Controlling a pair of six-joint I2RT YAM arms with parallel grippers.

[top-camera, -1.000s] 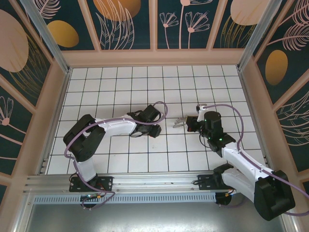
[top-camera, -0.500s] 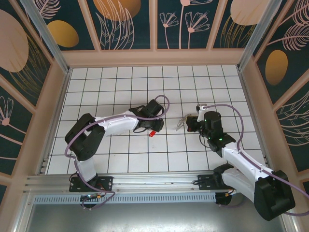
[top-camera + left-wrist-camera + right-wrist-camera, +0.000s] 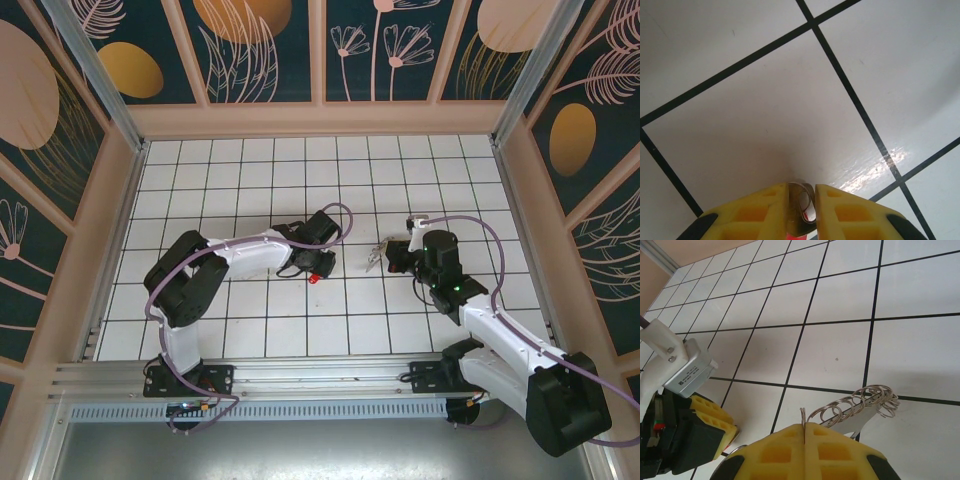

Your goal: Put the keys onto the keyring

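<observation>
My left gripper (image 3: pixel 320 268) hovers low over the tiled floor, shut on the key with the red head (image 3: pixel 315 278). In the left wrist view a silvery metal loop of that key (image 3: pixel 801 207) sits pinched between the yellow fingers (image 3: pixel 765 212), with red showing at the bottom. About one tile to the right, my right gripper (image 3: pixel 386 256) is shut on the keyring (image 3: pixel 373 256). The right wrist view shows its thin wire (image 3: pixel 804 415) clamped in the jaws (image 3: pixel 804 426), and several silvery split rings (image 3: pixel 865 399) fan out to the right above the floor.
White floor tiles with black grid lines (image 3: pixel 250 190) lie all round, inside pale walls (image 3: pixel 320 120). The left gripper's yellow finger (image 3: pixel 715 427) and grey wrist housing (image 3: pixel 687 372) show at the right wrist view's lower left, close to the right fingers.
The left arm has swung its elbow inward and the gripper has edged right, the red key coming into sight beneath it. The keyring in the right gripper has tilted slightly downward.
</observation>
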